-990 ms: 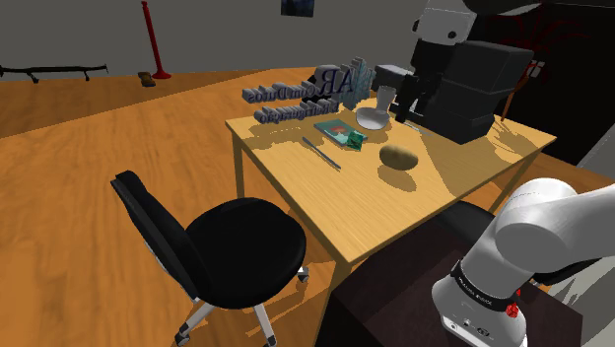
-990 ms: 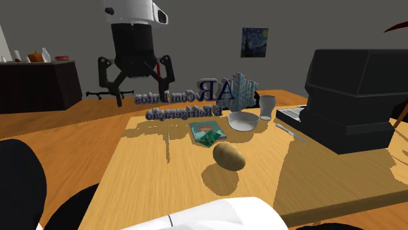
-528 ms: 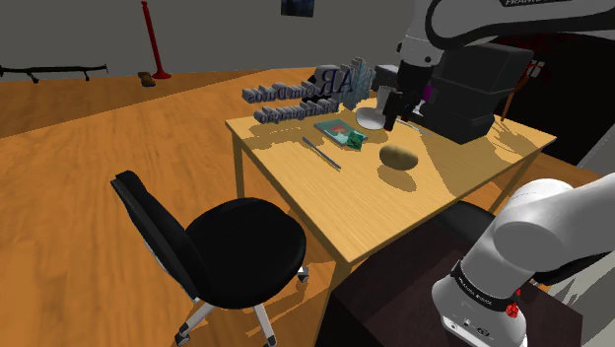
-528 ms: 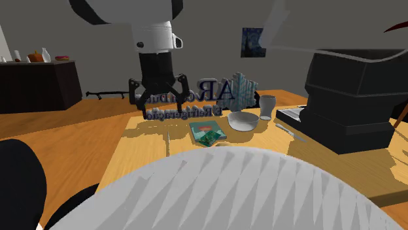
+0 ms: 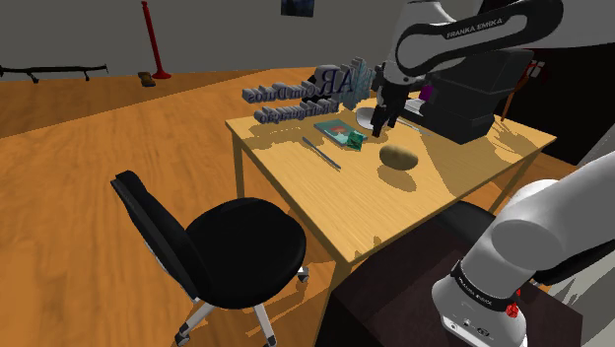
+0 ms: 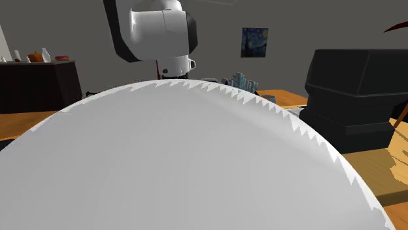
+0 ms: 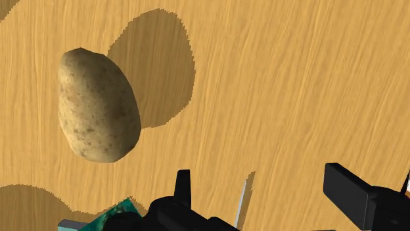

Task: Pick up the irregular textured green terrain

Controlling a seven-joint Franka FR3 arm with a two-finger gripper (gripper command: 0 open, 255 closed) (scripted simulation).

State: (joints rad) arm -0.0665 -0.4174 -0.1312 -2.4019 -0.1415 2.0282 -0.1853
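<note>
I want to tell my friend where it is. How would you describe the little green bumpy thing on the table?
Find the wooden table beside the black chair. Near its far end lies a flat teal card, and the small green lump sits at the card's edge nearest the potato. It alone is bright green and jagged; the potato is brown and round.

Your arm [image 5: 463, 30]: glossy white shells, dark bands at joints. Look for black "FRANKA EMIKA" lettering [image 5: 477, 27] on upper link. Base [image 5: 463, 311] white, with black ring [image 5: 485, 287] bearing small white print and red dot [image 5: 511, 312] beside it. Your gripper [image 7: 257, 180] all black, fingers [image 7: 351, 190] blocky.
</note>
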